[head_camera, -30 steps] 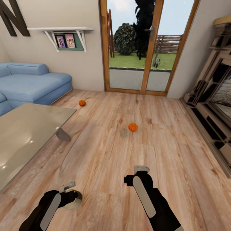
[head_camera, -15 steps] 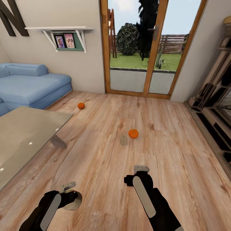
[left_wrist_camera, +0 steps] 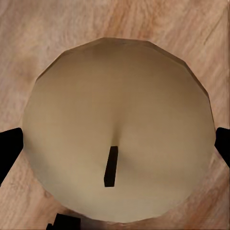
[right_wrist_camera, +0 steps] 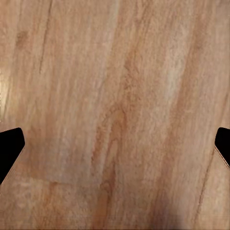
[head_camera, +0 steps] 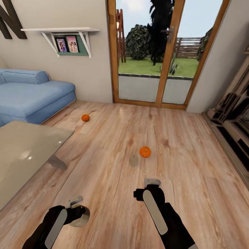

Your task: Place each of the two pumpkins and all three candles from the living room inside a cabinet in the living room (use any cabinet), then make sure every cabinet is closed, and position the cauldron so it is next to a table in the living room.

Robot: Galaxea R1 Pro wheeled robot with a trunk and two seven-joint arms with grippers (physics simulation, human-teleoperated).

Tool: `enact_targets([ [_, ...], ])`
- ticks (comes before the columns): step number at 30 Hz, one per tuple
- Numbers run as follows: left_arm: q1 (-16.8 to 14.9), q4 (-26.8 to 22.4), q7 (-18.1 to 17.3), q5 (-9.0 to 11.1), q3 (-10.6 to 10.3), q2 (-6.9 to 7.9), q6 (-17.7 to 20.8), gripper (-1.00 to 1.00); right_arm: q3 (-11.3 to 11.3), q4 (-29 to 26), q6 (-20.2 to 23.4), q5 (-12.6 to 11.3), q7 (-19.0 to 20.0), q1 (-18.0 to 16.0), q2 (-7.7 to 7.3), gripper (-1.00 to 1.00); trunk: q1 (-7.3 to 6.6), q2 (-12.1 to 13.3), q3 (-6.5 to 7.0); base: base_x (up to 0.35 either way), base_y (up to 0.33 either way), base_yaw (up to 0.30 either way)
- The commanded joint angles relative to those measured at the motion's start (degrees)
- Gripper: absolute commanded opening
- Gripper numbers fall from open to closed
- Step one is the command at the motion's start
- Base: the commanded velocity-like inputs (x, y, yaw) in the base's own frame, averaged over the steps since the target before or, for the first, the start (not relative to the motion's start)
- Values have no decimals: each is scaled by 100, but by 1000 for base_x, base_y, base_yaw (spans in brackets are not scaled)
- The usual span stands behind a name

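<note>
Left gripper (head_camera: 76,207) clamps candle (left_wrist_camera: 117,129); right gripper (right_wrist_camera: 115,143) spread wide, empty, over floor (head_camera: 180,166).

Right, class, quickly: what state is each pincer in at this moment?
Left pincer: closed on a stubby grey-beige cylindrical candle.
Right pincer: open, empty, above the wooden floor.

Two pumpkins lie on the wooden floor (head_camera: 193,166): one pumpkin (head_camera: 85,118) near the sofa, the other pumpkin (head_camera: 145,151) at mid-floor. Two candles show: one candle (head_camera: 133,160) standing just beside the mid-floor pumpkin, a second candle (left_wrist_camera: 115,129) between the left gripper's (head_camera: 79,209) fingers. One sofa (head_camera: 33,98), one glass table (head_camera: 24,155), two framed photos (head_camera: 67,44) on one wall shelf.
</note>
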Motion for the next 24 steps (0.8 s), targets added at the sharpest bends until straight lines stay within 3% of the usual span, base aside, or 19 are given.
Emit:
enact_targets([
  [1, -3, -7, 51, 56, -8, 1, 15, -100, 11, -4, 14, -50, -59, -4, 0, 100, 3, -2, -5, 349, 0, 0],
  [13, -3, -6, 51, 55, -8, -12, 15, -100, 23, -4, 14, -50, -59, -4, 0, 100, 3, -2, 4, 349, -34, 181],
  [24, -3, -6, 51, 55, -8, -21, 15, -100, 21, -4, 32, -53, -59, -4, 0, 100, 3, -2, 4, 348, -98, 13],
])
